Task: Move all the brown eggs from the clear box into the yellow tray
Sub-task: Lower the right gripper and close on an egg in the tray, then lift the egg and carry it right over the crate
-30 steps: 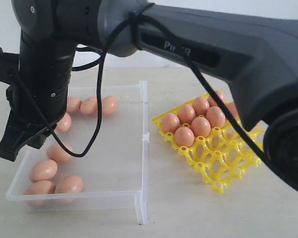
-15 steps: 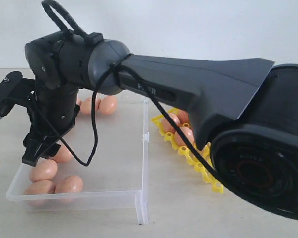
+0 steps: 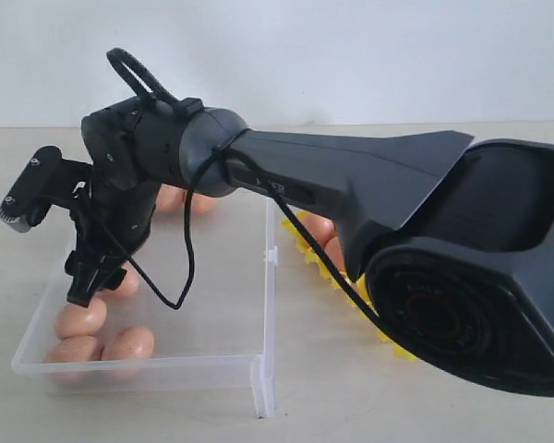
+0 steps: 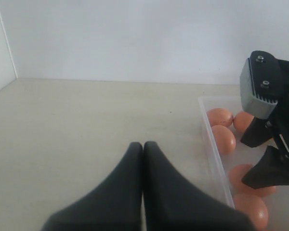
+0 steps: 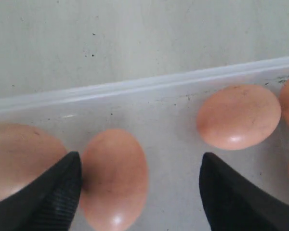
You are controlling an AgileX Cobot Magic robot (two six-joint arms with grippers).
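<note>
Your right jaws stand wide open just above an egg (image 5: 116, 179) in the box (image 3: 212, 367); your left jaws are closed over the counter (image 4: 86, 125).

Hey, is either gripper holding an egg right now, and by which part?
Nothing is held. The right gripper stands open over a brown egg in the clear box; the left gripper is shut and empty.

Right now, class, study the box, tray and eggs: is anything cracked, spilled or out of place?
Nothing stands out. The brown eggs in the clear box look whole, with no spill. The yellow tray is mostly hidden behind the arm.
</note>
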